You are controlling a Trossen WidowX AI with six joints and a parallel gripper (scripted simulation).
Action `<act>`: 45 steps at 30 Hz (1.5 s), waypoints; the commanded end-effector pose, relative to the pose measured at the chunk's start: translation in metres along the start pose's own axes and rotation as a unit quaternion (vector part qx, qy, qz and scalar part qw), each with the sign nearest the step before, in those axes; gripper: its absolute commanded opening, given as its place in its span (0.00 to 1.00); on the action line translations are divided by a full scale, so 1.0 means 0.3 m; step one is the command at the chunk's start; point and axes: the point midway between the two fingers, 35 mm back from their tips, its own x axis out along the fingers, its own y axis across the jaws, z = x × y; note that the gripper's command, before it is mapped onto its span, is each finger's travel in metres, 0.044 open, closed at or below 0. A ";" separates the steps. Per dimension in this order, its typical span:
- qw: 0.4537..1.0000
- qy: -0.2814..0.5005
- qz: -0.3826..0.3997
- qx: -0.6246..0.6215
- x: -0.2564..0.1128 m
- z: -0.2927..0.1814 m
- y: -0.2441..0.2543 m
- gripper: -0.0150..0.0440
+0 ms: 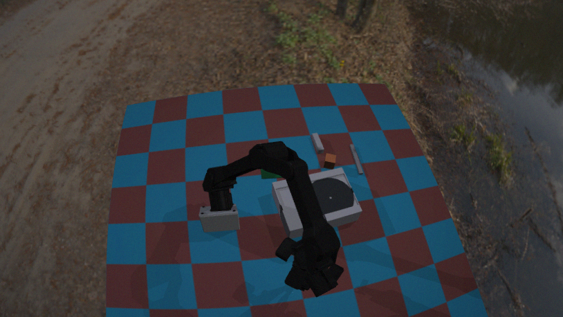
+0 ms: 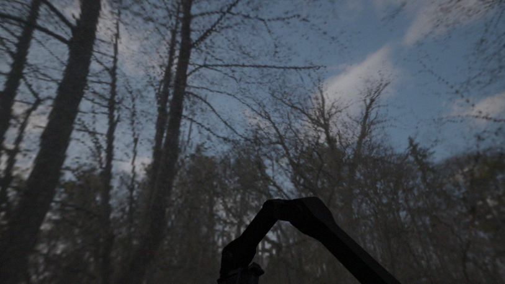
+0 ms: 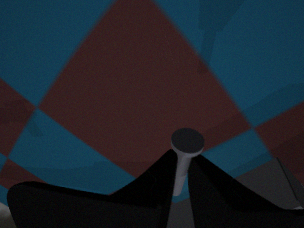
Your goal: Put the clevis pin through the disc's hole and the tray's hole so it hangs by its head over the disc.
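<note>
While clamped in the jaws, the pin (image 3: 187, 141).

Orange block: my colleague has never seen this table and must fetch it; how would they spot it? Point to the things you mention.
On the blue-and-maroon checkered table (image 1: 165, 282), find the white rimmed tray (image 1: 343, 216) holding a dark round disc (image 1: 338, 189). Just beyond its far edge sits a small orange block (image 1: 330, 160). Its two neighbours there are long grey bars (image 1: 317, 142) (image 1: 356, 158); it alone is orange and stubby.

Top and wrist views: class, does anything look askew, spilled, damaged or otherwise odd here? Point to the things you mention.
Nothing stands out. The dark round disc (image 1: 337, 190) looks flat inside the pale rimmed tray (image 1: 344, 216), and the black gripper (image 3: 182, 157) holds the grey flat-headed steel pin (image 3: 187, 141) just below its head. No spill or damage shows, though the arm hides part of the tray.
</note>
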 end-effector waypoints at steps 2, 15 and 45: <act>1.000 -0.008 -0.003 -0.011 0.002 -0.031 0.001 0.25; 0.990 -0.070 -0.024 -0.117 0.029 -0.292 -0.027 0.25; 0.933 -0.159 -0.062 -0.316 0.186 -0.824 -0.269 0.25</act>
